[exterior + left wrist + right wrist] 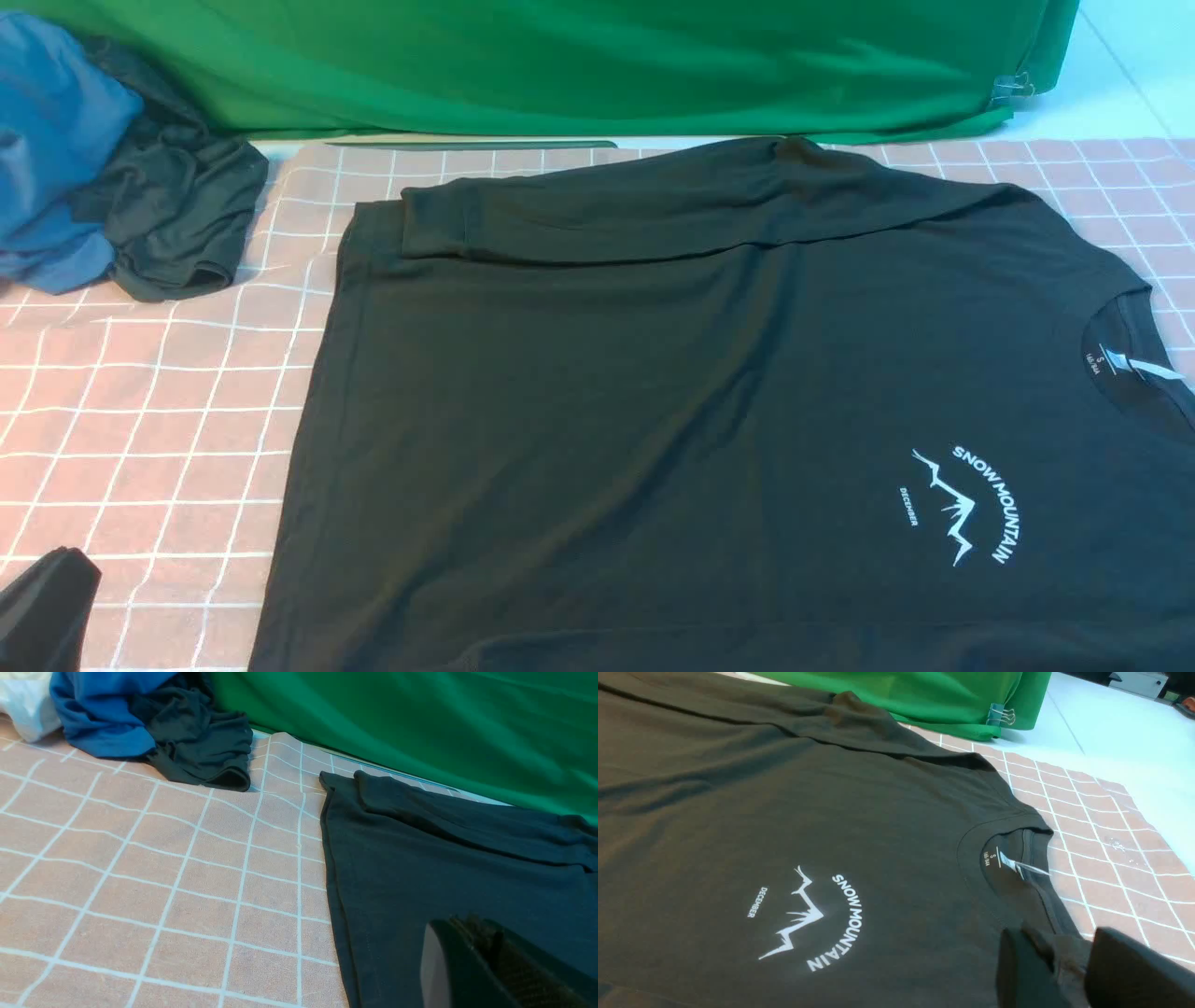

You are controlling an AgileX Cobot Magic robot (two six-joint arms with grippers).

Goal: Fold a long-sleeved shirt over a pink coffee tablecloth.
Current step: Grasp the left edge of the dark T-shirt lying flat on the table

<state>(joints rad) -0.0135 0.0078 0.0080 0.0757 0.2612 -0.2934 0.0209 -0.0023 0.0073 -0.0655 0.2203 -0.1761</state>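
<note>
The long-sleeved shirt [653, 373] lies flat on the pink coffee tablecloth [140, 420], neck to the right and white mountain print [966, 504] facing up. One sleeve [653, 201] is folded across its far edge. My left gripper [42, 607] is at the near left over the pink cloth, apart from the shirt's hem. In the left wrist view it [467, 926] is shut with nothing held, the shirt [444, 858] beyond it. My right gripper [1059, 942] is out of the front view. It is part open and empty above the shirt [784, 812] just below the collar [1008, 858].
A blue garment [47, 140] and a smaller dark grey-green garment [177, 215] are heaped at the far left. A bright green cloth [560, 65] hangs along the back, held by a binder clip [1001, 714]. White table surface [1111, 732] shows beyond the pink cloth's right edge.
</note>
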